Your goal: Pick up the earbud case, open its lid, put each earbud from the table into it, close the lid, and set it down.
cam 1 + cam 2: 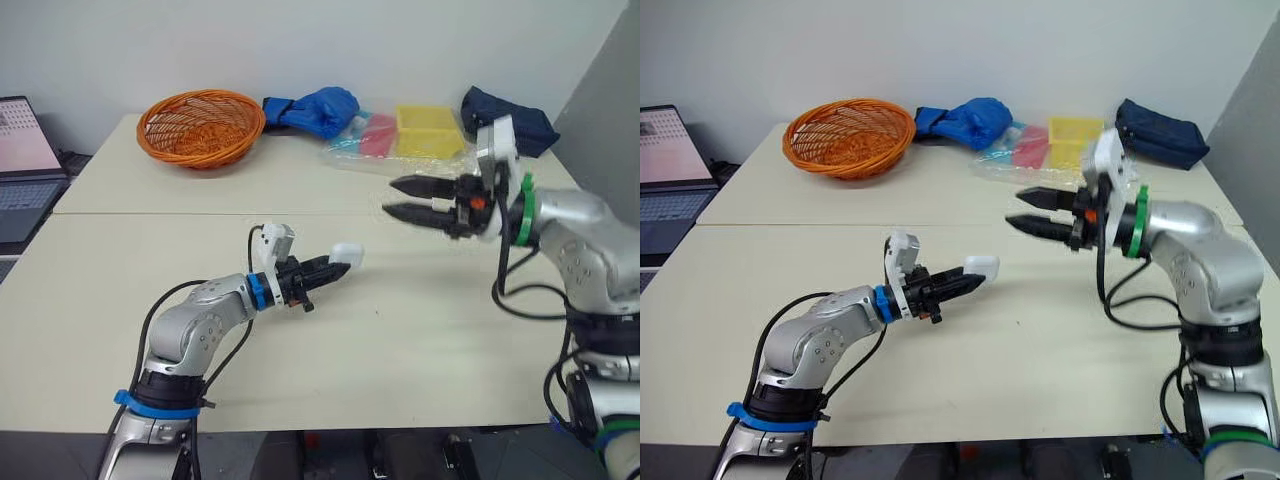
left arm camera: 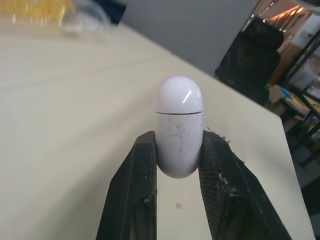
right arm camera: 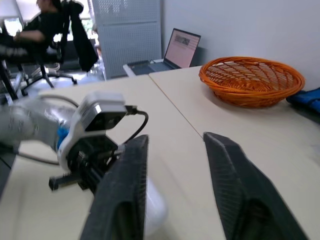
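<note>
Showing the pick-up step done: the left pincer (image 1: 325,267) is clamped on the lower half of the white earbud case (image 2: 179,131) and holds it well above the table (image 1: 420,330), domed lid end pointing outward toward the robot's right; the seam between lid and body reads as a thin closed line in the left wrist view, so the lid is judged shut; the right pincer (image 1: 389,197) hovers over the table, near the case but apart from it, its two fingers spread with nothing between them, tips aimed back at the case; where the earbuds lie cannot be told, so it is uncertain whether they are yet to be loaded or already inside; on the first reading, opening the lid, loading, closing and setting down are all left, on the second only the setting down; along the far side lie an orange wicker basket (image 1: 200,128), a blue cloth bundle (image 1: 318,108), a yellow tray (image 1: 428,128) among clear plastic wrapping, and a dark blue pouch (image 1: 1160,132), all well apart from the case; a laptop (image 1: 20,165) stands beyond the table's left end; nothing lies between the two pincers, so the approach to the lid looks free.
</note>
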Controlling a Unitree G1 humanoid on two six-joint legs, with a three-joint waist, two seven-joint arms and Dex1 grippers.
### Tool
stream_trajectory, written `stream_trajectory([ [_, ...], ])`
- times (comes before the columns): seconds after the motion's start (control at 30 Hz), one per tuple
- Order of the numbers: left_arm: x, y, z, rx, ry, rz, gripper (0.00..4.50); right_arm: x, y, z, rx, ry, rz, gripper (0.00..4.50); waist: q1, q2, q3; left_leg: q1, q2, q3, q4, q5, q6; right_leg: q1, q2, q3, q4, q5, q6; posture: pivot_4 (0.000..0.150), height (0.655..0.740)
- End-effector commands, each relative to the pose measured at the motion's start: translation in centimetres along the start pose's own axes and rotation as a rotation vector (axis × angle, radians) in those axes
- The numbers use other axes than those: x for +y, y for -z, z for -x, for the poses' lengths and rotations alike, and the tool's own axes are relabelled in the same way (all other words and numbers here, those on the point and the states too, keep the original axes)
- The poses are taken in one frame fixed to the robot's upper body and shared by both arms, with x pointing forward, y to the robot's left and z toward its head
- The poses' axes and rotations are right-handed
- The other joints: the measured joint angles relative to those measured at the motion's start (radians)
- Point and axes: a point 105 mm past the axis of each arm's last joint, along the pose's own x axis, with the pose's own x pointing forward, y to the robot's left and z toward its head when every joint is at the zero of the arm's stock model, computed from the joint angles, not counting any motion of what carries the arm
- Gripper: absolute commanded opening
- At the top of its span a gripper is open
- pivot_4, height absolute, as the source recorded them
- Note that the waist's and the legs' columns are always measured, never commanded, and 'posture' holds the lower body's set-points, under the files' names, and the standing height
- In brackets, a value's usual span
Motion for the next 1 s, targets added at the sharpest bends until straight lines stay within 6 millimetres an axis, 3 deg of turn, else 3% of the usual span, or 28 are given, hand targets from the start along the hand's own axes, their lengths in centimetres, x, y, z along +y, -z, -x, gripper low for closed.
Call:
stream_trajectory([
  [0.03, 0.9, 0.0, -0.6, 0.01, -0.049, 0.109, 0.78, 1.6, 0.7, 0.4, -0.013, -0.044, 0.14, 3.5, -0.001, 0.0, 0.0, 0.0, 0.0, 0.0, 0.0, 0.0, 0.0, 0.0, 0.0, 0.0, 0.0, 0.0, 0.0, 0.15, 0.74],
  [0.13, 1.7, 0.3, -0.6, 0.01, -0.099, 0.238, 0.78, 2.3, 2.3, 0.7, 0.013, -0.069, 0.159, 4.49, -0.008, 0.0, 0.0, 0.0, 0.0, 0.001, 0.001, 0.0, 0.0, -0.001, 0.0, 0.002, 0.001, 0.001, 0.001, 0.15, 0.74],
  [0.27, 2.5, 1.2, -0.1, 0.032, -0.164, 0.429, 0.78, 2.8, 4.3, 0.8, 0.061, -0.08, 0.178, 4.49, -0.005, -0.001, 0.0, 0.002, 0.001, -0.001, 0.001, 0.0, 0.0, 0.001, 0.001, 0.001, 0.003, 0.001, 0.001, 0.15, 0.74],
  [0.57, 3.9, 1.8, 3.2, 0.03, -0.294, 0.536, 3.6, 1.5, 5.7, 1.0, 0.077, -0.02, 0.187, 4.5, -0.01, -0.001, 0.0, 0.004, 0.0, 0.001, 0.001, 0.0, 0.0, 0.001, 0.001, 0.002, 0.005, 0.001, 0.0, 0.15, 0.74],
  [0.63, 4.1, 1.9, 5.0, 0.026, -0.339, 0.526, 4.26, 1.1, 5.4, 0.9, 0.064, -0.014, 0.185, 4.5, -0.012, -0.001, 0.0, 0.004, 0.0, 0.001, 0.001, 0.0, 0.0, 0.001, 0.001, 0.002, 0.005, 0.001, 0.0, 0.15, 0.74],
  [0.7, 4.0, 1.8, 6.1, 0.03, -0.359, 0.515, 4.47, 0.8, 5.3, 0.9, 0.061, -0.011, 0.182, 4.5, -0.015, -0.001, 0.0, 0.004, 0.001, 0.001, 0.001, 0.0, 0.0, 0.0, 0.001, 0.003, 0.005, 0.001, 0.0, 0.15, 0.74],
  [0.8, 4.3, 0.6, 9.7, 0.025, -0.423, 0.39, 4.47, 0.4, 5.6, 1.3, 0.079, -0.011, 0.183, 4.5, -0.021, -0.002, 0.001, 0.005, 0.001, 0.001, 0.0, 0.0, 0.0, 0.0, 0.001, 0.003, 0.005, 0.0, 0.0, 0.15, 0.74],
  [0.83, 4.5, -1.1, 11.4, 0.004, -0.466, 0.18, 4.47, 0.2, 5.8, 1.7, 0.097, -0.008, 0.187, 4.5, -0.023, -0.002, 0.001, 0.005, 0.002, 0.001, 0.0, 0.0, 0.0, 0.0, 0.002, 0.003, 0.005, 0.0, -0.001, 0.15, 0.74],
  [0.9, 3.7, -3.3, 12.8, -0.002, -0.45, -0.082, 4.47, 0.0, 6.2, 2.4, 0.119, -0.001, 0.191, 4.5, -0.027, -0.003, 0.002, 0.005, 0.002, 0.001, -0.001, 0.0, -0.001, -0.001, 0.001, 0.004, 0.005, -0.001, -0.003, 0.15, 0.74],
  [1.0, 3.8, -4.5, 14.3, -0.019, -0.478, -0.171, 4.47, -0.4, 6.4, 3.2, 0.136, 0.017, 0.188, 4.5, -0.004, -0.003, 0.001, 0.005, 0.001, 0.001, -0.003, 0.0, -0.001, -0.001, -0.002, 0.003, 0.005, -0.005, -0.01, 0.15, 0.74],
])
